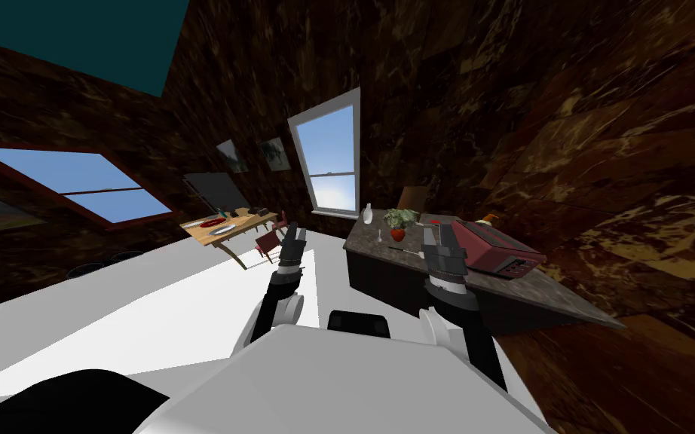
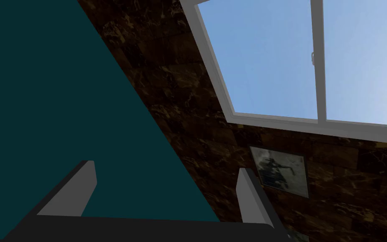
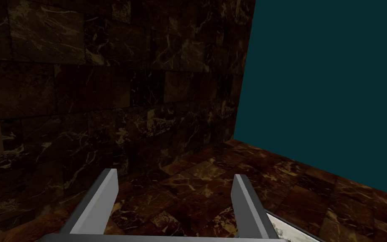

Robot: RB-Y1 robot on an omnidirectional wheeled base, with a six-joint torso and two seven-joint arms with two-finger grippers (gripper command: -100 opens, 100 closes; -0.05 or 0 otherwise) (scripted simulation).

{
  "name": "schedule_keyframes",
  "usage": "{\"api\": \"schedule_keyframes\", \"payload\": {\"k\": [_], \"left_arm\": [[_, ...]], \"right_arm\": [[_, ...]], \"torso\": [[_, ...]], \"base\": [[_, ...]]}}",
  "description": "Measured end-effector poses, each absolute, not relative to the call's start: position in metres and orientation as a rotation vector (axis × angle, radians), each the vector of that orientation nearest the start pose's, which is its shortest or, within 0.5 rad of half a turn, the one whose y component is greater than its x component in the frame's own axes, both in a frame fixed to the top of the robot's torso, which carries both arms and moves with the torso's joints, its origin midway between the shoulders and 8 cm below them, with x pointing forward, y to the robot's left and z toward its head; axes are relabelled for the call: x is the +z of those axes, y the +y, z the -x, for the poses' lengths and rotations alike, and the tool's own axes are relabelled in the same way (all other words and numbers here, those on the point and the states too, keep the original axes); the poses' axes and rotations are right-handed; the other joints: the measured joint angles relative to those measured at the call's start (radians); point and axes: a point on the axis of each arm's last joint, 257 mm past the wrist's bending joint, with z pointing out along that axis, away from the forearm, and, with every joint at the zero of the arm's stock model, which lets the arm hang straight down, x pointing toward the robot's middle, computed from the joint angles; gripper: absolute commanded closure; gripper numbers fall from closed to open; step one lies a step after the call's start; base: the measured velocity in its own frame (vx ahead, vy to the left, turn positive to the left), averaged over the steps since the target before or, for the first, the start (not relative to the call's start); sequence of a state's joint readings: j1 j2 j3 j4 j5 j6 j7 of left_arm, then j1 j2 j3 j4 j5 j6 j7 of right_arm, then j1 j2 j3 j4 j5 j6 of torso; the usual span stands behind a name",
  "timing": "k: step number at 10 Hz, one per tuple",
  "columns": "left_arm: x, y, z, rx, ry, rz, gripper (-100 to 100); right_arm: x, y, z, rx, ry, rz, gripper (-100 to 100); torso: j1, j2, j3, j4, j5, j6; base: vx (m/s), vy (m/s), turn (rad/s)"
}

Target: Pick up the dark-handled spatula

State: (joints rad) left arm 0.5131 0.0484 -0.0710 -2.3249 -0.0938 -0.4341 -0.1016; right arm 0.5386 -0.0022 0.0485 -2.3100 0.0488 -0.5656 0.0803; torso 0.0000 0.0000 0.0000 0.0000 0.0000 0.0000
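Far left of the counter (image 1: 542,292), well apart from it: a wooden table (image 1: 252,219) with plates.

Left gripper (image 1: 293,235): raised in the gap between that table and the counter's left end. Fingers (image 2: 85,176) spread about a third of the frame apart, with nothing between them.

On the counter's dark stone top, left to right:
- a white bottle (image 1: 368,215) at the far left corner
- a small pale wine glass (image 1: 380,236) just in front of it
- a leafy plant (image 1: 399,221) in a red pot
- a thin utensil (image 1: 411,251), lying flat near the counter's front edge. It is judged to be the spatula, but it is too small to make out the handle colour.

Right gripper (image 1: 439,235): up over the counter's front edge, just beside that thin utensil on its right. It points up and away from the top. Blades (image 3: 104,197) are wide apart and hold nothing.

A red toaster (image 1: 498,249) sits right of the gripper, mid-counter.

Progress: the robot is positioned at the counter and nothing else is done. The spatula lies untouched. Left to do: tip the right wrist down toward the counter top, line the open fingers up across the handle, descend, close and lift.
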Motion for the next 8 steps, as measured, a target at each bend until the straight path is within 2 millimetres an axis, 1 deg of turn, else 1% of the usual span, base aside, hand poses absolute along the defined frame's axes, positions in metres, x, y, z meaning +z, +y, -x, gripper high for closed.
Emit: {"api": "schedule_keyframes", "payload": {"k": [2,4,7,8], "left_arm": [[0.025,0.242,-0.349,-1.207,0.752,0.555,0],[0.025,0.242,-0.349,-1.207,0.752,0.555,0],[0.025,0.242,-0.349,-1.207,0.752,0.555,0],[0.025,0.242,-0.349,-1.207,0.752,0.555,0]], "right_arm": [[0.026,-0.259,-0.33,1.225,0.678,-0.542,-100],[0.005,-0.261,-0.334,1.18,0.768,-0.538,-100],[-0.047,-0.278,-0.339,1.063,0.945,-0.54,-100],[-0.061,-0.283,-0.339,1.014,1.01,-0.539,-100]], "torso": [[0.001,0.002,0.001,0.0,0.0,0.0],[0.002,0.004,0.002,0.001,0.0,0.0],[0.002,0.006,0.003,0.001,0.0,0.0],[0.003,0.005,0.003,0.001,0.001,0.0]], "base": [[-0.048,0.031,0.11],[-0.073,0.032,0.174],[-0.077,0.043,0.251],[-0.042,0.033,0.066]]}}
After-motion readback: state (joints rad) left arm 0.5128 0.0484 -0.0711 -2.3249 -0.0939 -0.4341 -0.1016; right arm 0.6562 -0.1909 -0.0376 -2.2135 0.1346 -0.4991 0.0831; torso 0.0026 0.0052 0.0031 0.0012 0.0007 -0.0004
